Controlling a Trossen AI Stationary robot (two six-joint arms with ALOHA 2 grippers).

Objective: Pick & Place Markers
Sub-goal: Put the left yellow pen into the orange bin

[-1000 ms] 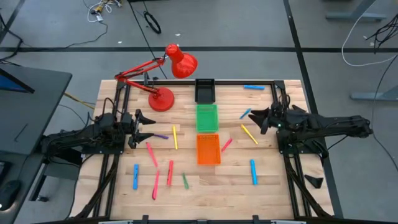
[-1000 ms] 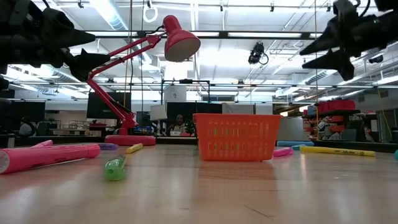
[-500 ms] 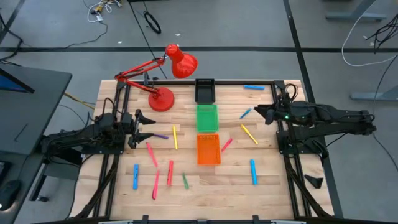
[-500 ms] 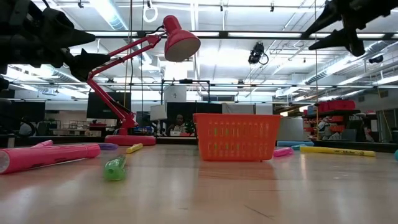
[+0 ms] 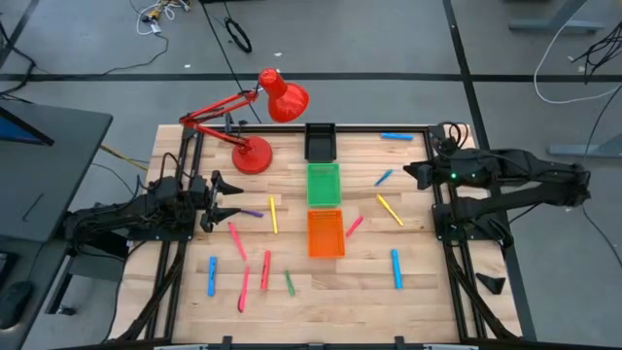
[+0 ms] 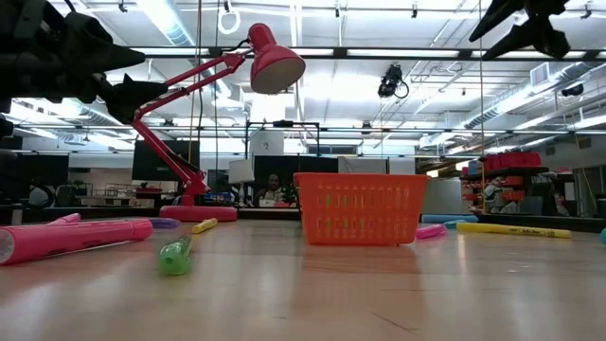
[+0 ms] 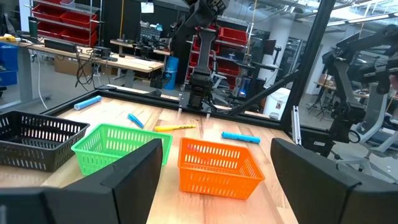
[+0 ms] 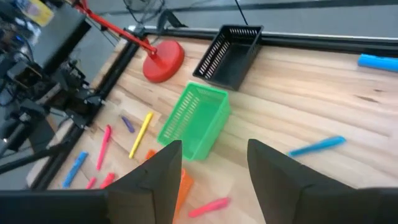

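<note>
Several markers lie flat on the wooden table: blue, blue, yellow, pink and blue on the right side. Purple, yellow, pink, pink, pink, blue and green lie on the left side. My left gripper hangs open above the table's left edge, beside the purple marker. My right gripper is open and high over the right edge, tipped down toward the table, near the blue marker.
A black tray, a green tray and an orange tray stand in a row down the table's middle. A red desk lamp stands at the far left, its base on the table. A black frame runs along the table edges.
My right gripper has risen, nearing the top of the low view, and drawn back a little toward the table's right edge. The left arm and all the markers have kept still.
</note>
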